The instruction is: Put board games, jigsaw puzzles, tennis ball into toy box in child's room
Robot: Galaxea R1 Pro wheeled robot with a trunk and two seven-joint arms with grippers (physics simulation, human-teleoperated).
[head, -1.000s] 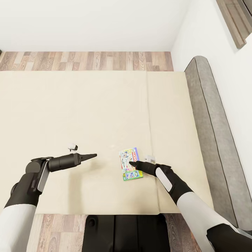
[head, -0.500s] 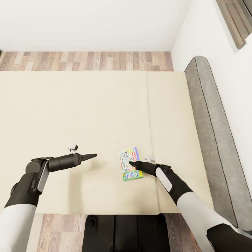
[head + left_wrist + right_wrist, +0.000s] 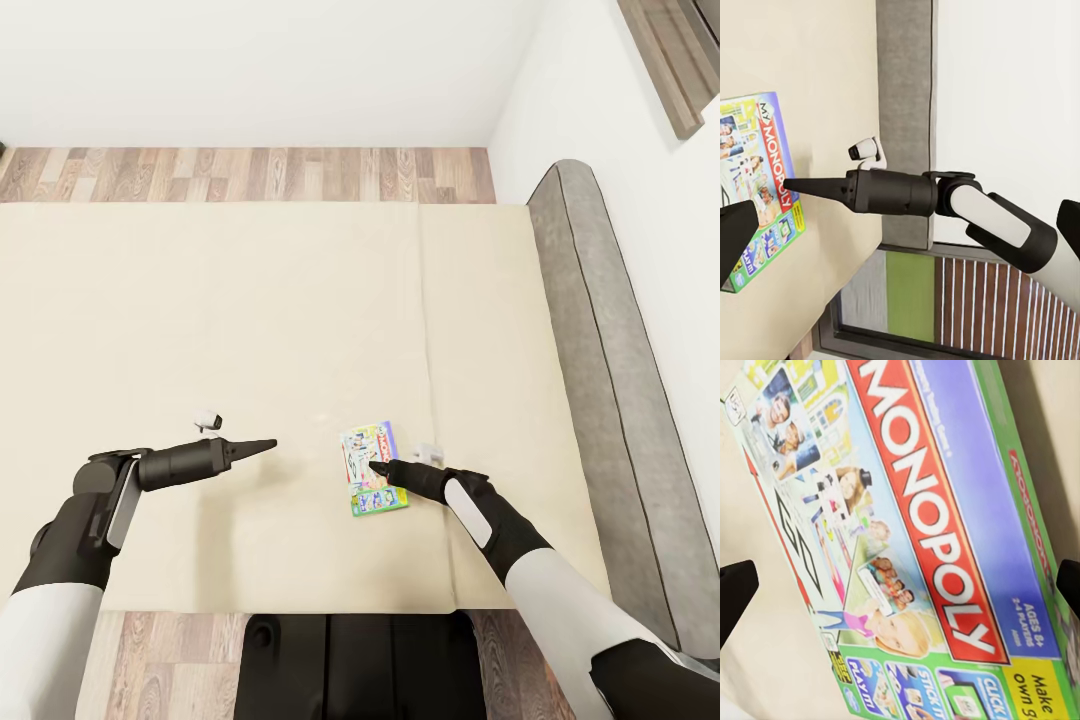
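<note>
Flat rectangular Monopoly board game box with a white-green-blue cartoon cover [image 3: 372,468] lies face up on the wide cream mattress of the bed [image 3: 250,320], near the edge closest to the robot. Grey upholstered bed frame [image 3: 600,400] runs along the white wall.

Right end effector [image 3: 378,465]: tip sits over the box, about mid-cover, arm reaching in from the robot's right. Wrist view looks straight onto the cover [image 3: 907,540], with a dark fingertip at each side margin, so fingers read as spread, bracketing the box. No contact confirmed.

Left end effector [image 3: 262,444]: well apart from the box, out to its left, hovering above bare mattress. In the head view it tapers to a single point; but the fingers are spread wide open, nothing held.

Key relation: box directly beneath the right end effector. Long axis runs away from the robot, tilted slightly. Right arm clearly nearer; judged the one to grasp.

Change versus the earlier frames: none visible. Both arms, box and camera in identical positions.
</note>
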